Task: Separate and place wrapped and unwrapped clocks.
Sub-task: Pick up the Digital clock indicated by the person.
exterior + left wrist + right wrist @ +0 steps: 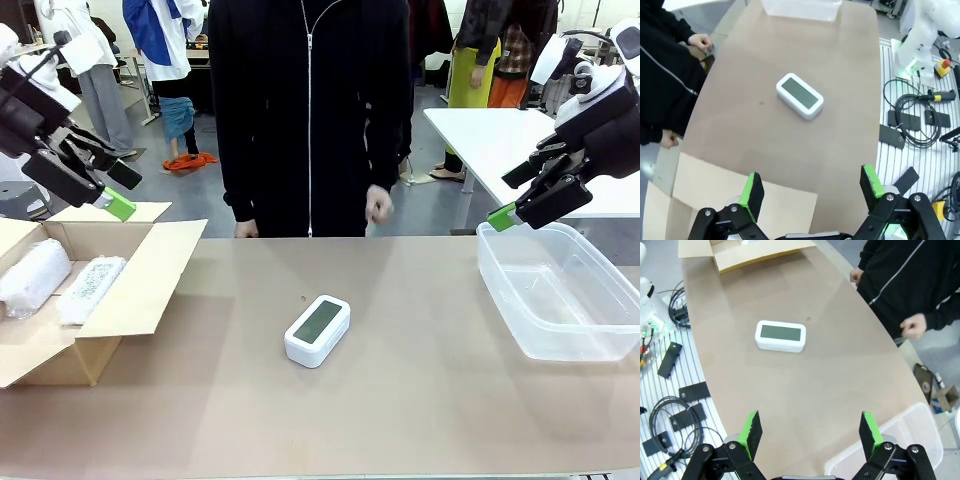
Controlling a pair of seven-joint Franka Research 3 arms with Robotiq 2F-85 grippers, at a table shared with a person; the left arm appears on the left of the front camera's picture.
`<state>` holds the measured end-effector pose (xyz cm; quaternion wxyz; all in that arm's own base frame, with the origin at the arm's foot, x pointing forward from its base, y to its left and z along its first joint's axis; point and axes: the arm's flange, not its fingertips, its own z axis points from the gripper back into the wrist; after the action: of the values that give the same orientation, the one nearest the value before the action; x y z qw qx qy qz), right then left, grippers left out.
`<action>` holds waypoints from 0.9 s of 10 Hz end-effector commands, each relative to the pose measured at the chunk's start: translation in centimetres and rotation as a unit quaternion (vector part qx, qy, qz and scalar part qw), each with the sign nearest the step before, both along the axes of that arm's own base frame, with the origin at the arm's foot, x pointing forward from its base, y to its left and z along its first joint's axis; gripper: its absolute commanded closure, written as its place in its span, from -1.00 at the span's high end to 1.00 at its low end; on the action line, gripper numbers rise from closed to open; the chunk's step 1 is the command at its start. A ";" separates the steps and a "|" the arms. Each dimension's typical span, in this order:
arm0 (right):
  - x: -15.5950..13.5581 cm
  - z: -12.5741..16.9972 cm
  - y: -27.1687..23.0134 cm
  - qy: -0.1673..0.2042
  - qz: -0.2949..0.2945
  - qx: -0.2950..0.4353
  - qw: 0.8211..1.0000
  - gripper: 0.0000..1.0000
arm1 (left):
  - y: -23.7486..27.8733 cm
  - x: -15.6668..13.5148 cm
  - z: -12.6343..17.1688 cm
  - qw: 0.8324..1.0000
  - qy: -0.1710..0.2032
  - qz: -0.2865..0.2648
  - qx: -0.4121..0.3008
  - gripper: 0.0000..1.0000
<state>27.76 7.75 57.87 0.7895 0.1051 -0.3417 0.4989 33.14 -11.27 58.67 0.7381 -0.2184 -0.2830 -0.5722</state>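
The bare white clock [317, 330] with its grey-green screen lies face up at the table's middle, also seen in the left wrist view [800, 96] and right wrist view [780, 336]. Two crinkly wrapped bundles [35, 277] [92, 288] lie side by side in the cardboard box [150, 270] at the left. My left gripper [122, 190] [811, 192] hangs open above the box's far edge. High over the plastic bin, my right gripper [510, 197] [809, 432] is open too. Both hold nothing.
A clear plastic bin [500, 270] [895, 440] stands empty at the right. The box's flap [715, 190] spreads toward the middle. A person in black stands at the far edge, one hand [378, 205] near the table. Cables and plates lie beside the table [912, 120].
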 end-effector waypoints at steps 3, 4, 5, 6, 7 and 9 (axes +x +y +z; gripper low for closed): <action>0.1 -0.1 0.1 0.005 0.007 0.007 1.000 1.00 | 0.1 0.3 -0.1 1.000 -0.015 -0.012 -0.006 1.00; 0.1 -0.1 0.1 0.005 0.007 0.007 1.000 1.00 | 0.1 0.3 -0.1 1.000 -0.015 -0.012 -0.006 1.00; 0.1 -0.1 0.1 0.005 0.007 0.007 1.000 1.00 | 0.1 0.3 -0.1 1.000 -0.015 -0.012 -0.006 1.00; 0.1 -0.1 0.1 0.005 0.007 0.007 1.000 1.00 | 0.1 0.3 -0.1 1.000 -0.015 -0.012 -0.006 1.00; 0.1 -0.1 0.1 0.005 0.007 0.007 1.000 1.00 | 0.1 0.3 -0.1 1.000 -0.015 -0.012 -0.006 1.00; 0.1 -0.1 0.1 0.005 0.007 0.007 1.000 1.00 | 0.1 0.3 -0.1 1.000 -0.015 -0.012 -0.006 1.00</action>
<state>27.76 7.75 57.87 0.7895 0.1051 -0.3418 0.4989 33.62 -11.00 58.42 0.7228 -0.2090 -0.2926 -0.5901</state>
